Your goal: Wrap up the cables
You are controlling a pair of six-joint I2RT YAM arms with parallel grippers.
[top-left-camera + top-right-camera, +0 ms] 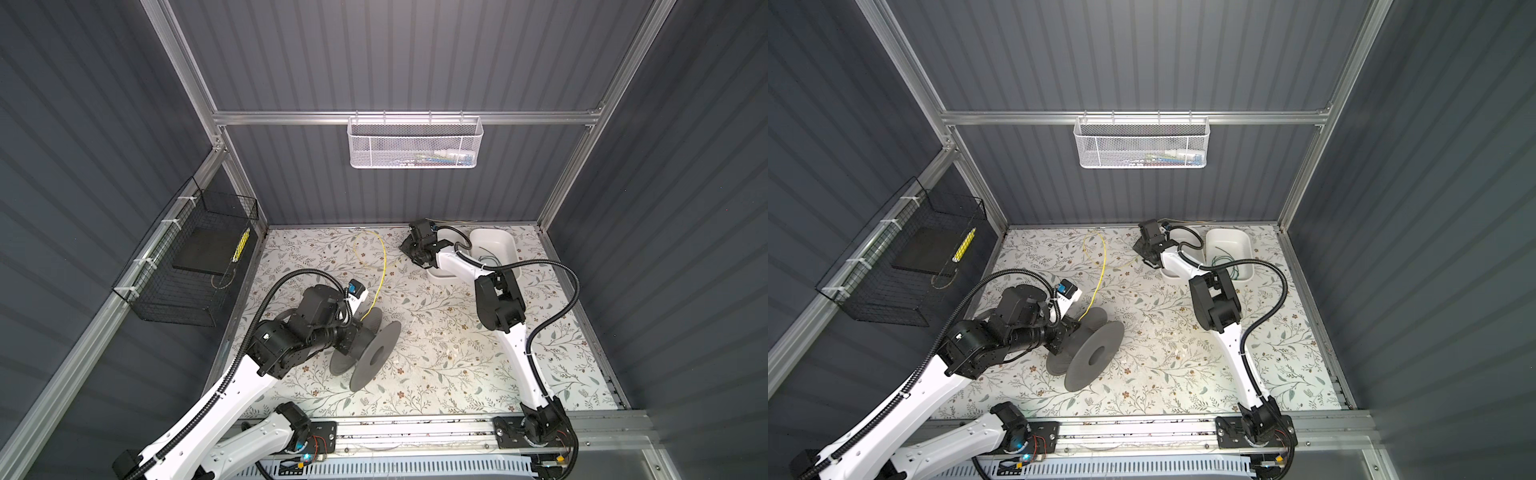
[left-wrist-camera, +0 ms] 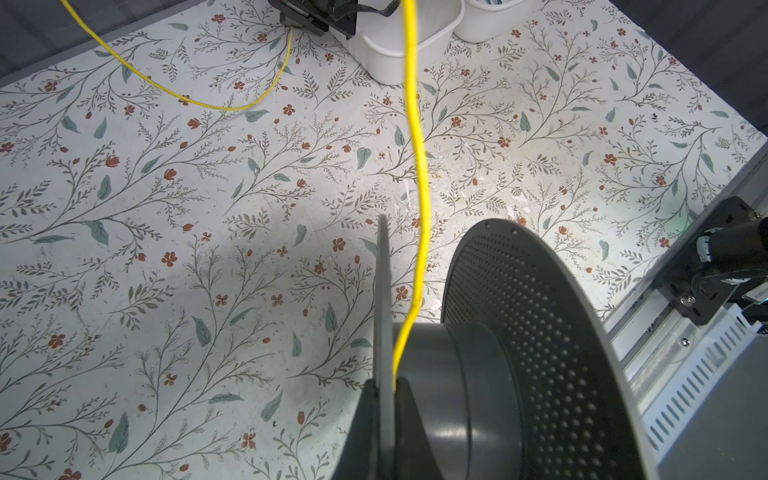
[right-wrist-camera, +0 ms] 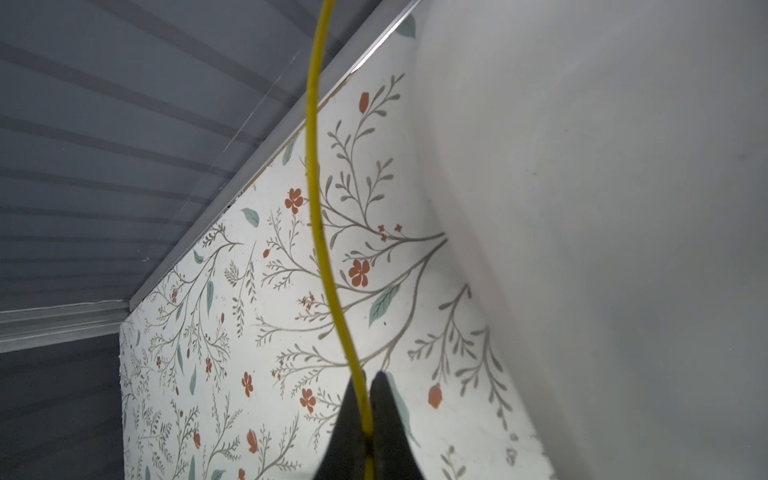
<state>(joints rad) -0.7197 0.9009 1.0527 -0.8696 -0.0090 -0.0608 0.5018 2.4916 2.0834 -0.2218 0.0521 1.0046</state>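
The cables are one thin yellow wire (image 1: 383, 266) (image 1: 1100, 266). It rises from the hub of a grey spool (image 1: 376, 355) (image 1: 1096, 355) held up above the floral table. The wire loops at the back and leads to my right gripper (image 1: 403, 249) (image 1: 1138, 248). In the right wrist view that gripper (image 3: 365, 380) is shut on the yellow wire (image 3: 316, 216), beside a white bin. My left gripper (image 1: 348, 334) (image 2: 384, 388) is shut on the spool's thin near flange (image 2: 383, 291), and the wire (image 2: 419, 174) runs up just beside it.
Two white bins (image 1: 515, 249) (image 2: 395, 58) stand at the back right, one holding thin dark wires (image 1: 486, 259). A black wire basket (image 1: 187, 266) hangs on the left wall and a white mesh basket (image 1: 413, 143) hangs on the back wall. An aluminium rail (image 1: 415, 432) runs along the front.
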